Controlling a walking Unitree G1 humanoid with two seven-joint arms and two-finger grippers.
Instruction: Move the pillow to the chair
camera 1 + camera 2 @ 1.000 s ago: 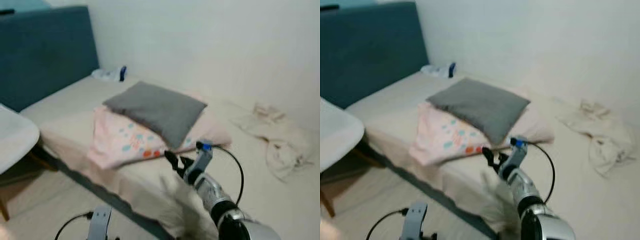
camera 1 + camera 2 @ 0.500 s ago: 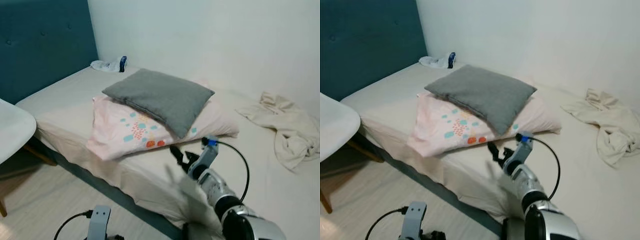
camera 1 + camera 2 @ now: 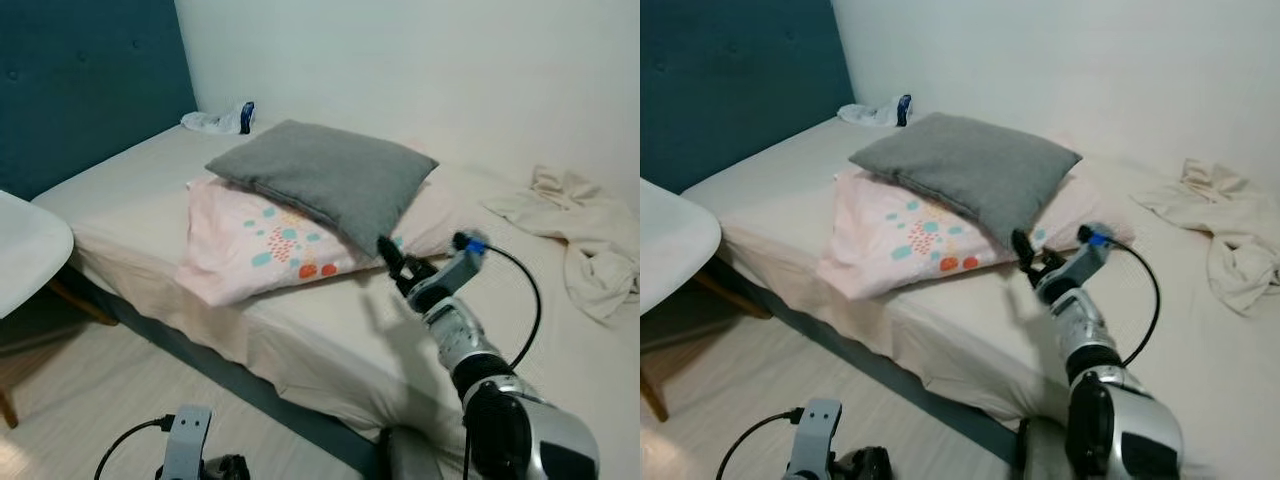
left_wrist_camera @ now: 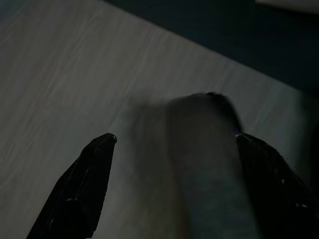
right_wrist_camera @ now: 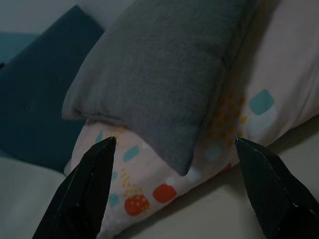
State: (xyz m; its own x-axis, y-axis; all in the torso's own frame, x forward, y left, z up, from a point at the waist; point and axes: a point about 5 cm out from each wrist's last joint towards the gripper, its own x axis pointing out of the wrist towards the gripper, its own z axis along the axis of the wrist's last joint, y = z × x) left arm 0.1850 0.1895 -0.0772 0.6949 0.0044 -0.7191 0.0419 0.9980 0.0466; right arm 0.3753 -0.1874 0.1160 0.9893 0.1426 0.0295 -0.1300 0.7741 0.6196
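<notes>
A grey pillow [image 3: 325, 178] lies on top of a pink patterned pillow [image 3: 255, 250] on the bed [image 3: 300, 330]. My right gripper [image 3: 390, 250] reaches out over the mattress, just short of the near corner of the two pillows. In the right wrist view the right gripper [image 5: 173, 143] is open, with the grey pillow [image 5: 164, 74] and the pink pillow [image 5: 149, 194] ahead of its fingers and nothing between them. The white chair seat [image 3: 25, 260] stands at the left, beside the bed. My left gripper [image 4: 175, 137] hangs open above the floor.
A teal headboard [image 3: 80, 80] rises at the back left. A crumpled cream cloth [image 3: 590, 240] lies on the bed at the right. A small white bundle with a blue bottle [image 3: 225, 120] sits by the wall. Wooden floor [image 3: 80, 400] runs between chair and bed.
My right gripper has moved forward and up, from over the bed's edge to the near corner of the pillows. The view has shifted slightly. The pillows have not moved.
</notes>
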